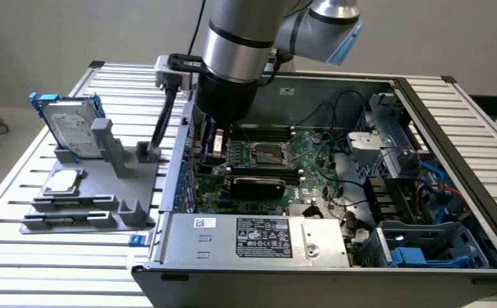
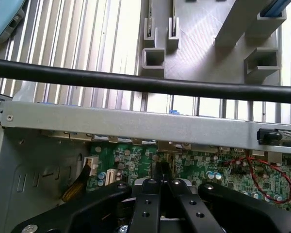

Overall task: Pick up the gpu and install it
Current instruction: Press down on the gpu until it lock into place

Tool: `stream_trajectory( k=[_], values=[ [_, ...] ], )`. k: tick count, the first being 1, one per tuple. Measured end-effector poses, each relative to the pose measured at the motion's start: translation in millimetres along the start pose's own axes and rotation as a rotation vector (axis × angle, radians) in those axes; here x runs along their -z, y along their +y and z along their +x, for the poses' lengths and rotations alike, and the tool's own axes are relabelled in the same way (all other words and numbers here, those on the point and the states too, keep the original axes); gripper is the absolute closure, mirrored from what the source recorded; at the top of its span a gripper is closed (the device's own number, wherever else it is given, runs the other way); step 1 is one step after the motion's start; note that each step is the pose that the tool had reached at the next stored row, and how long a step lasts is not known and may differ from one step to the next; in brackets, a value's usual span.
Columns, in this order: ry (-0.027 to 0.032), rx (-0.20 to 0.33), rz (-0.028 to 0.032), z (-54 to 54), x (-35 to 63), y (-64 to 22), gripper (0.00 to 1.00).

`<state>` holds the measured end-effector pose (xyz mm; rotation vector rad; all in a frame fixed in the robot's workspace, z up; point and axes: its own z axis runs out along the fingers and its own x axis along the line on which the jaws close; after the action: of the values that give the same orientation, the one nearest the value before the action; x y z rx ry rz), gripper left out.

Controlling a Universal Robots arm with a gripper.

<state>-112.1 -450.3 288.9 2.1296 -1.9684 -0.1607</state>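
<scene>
Grey metal slats are carrying an open computer case (image 1: 334, 192) in the exterior view, and the arm is reaching down into it toward that view's left. A black-covered gpu (image 1: 257, 187) is sitting on the green motherboard (image 1: 309, 167). A silver hard drive (image 1: 70, 125) is standing in the grey fixture (image 1: 103, 192) outside. In the wrist view, the gripper (image 2: 161, 182) is holding its fingers (image 2: 148, 206) pressed together above the motherboard (image 2: 194, 167).
</scene>
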Motion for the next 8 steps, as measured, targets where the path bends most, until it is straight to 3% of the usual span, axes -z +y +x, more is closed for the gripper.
stream_trajectory(
  k=[2,8],
  values=[
    [0.0003,0.001,-0.005,-0.1,0.1,0.4,0.89],
    [0.0028,0.0,-0.0117,-0.8,-0.3,1.4,0.89]
  ],
)
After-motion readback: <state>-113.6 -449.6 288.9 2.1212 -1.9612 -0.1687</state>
